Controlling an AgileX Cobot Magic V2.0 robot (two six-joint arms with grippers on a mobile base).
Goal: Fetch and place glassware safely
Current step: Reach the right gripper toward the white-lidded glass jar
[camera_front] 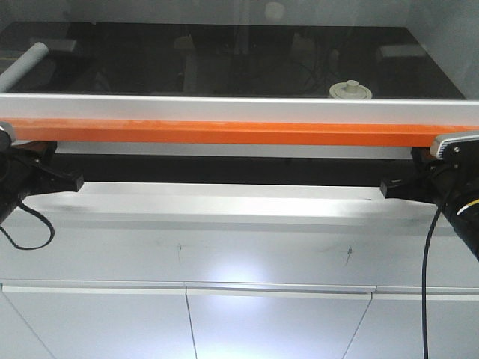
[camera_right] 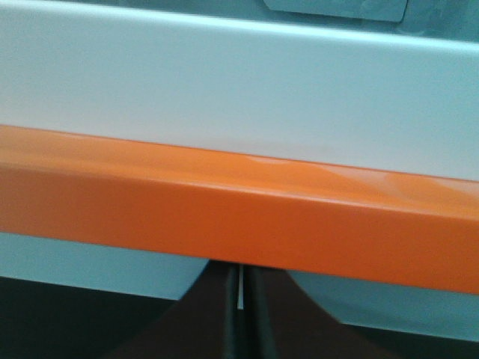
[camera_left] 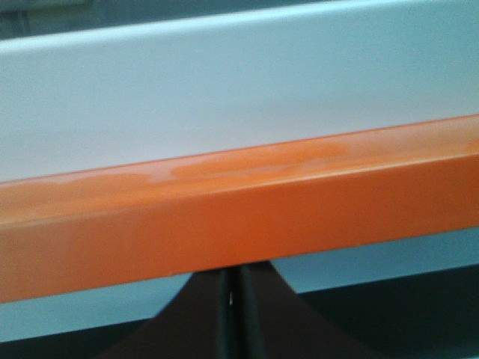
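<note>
White cabinet fronts (camera_front: 187,321) are entered first, nearest the lens. Orange sash rail (camera_front: 224,132), spanning the full width, is listed next. Left gripper (camera_front: 71,180) and right gripper (camera_front: 389,187), each with jaws pressed together on nothing, are set just beneath the rail's two ends, probably for an even lift. Glass jar (camera_front: 350,91), cream-lidded, is recorded behind the rail, right of centre on the dark floor, well apart from both grippers.

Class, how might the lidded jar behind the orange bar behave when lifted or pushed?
Of the jar only the cream lid shows; its low, wide shape suggests sliding rather than tipping. The lid probably just rests on, so lifting by the knob may detach it.
</note>
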